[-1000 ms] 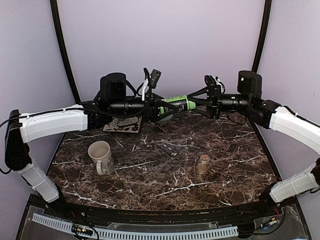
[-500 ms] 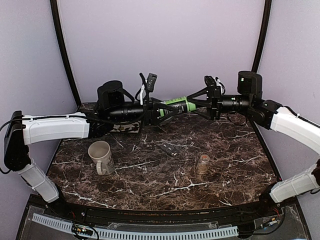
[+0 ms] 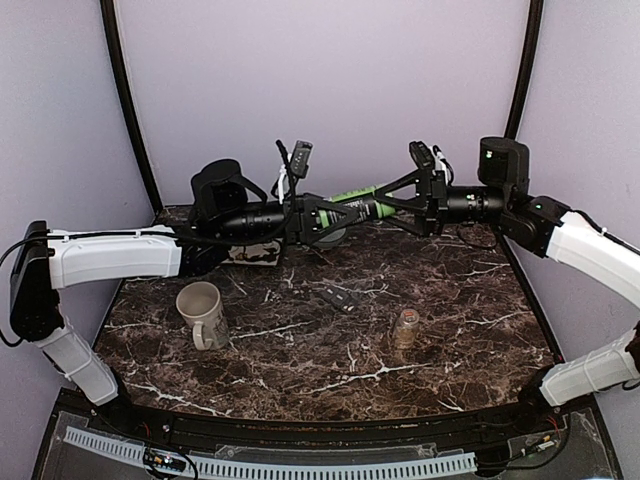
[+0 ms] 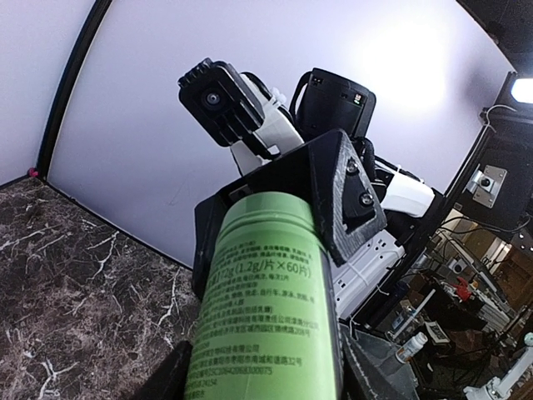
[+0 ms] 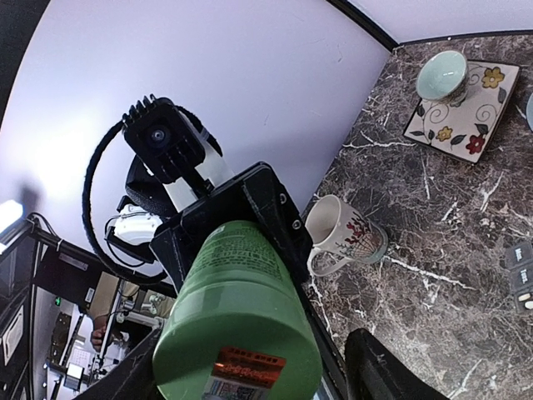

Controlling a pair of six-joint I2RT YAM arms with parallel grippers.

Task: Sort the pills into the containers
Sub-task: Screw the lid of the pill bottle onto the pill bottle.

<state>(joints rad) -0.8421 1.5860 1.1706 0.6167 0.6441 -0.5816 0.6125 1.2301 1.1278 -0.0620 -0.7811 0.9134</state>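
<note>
The right gripper has just spread its jaws wide, off one end of the green bottle. The left gripper alone clamps the bottle by its body. I judge the bottle handed over, with no pills poured yet. Both arms stretch level toward each other, meeting high over the surface, beyond the mug and to its right.

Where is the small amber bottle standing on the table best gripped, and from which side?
Take the small amber bottle around its upper body, probably coming straight down from above. It stands upright and alone on the table, bare marble on every side, so an end effector can straddle its round wall from any direction.
</note>
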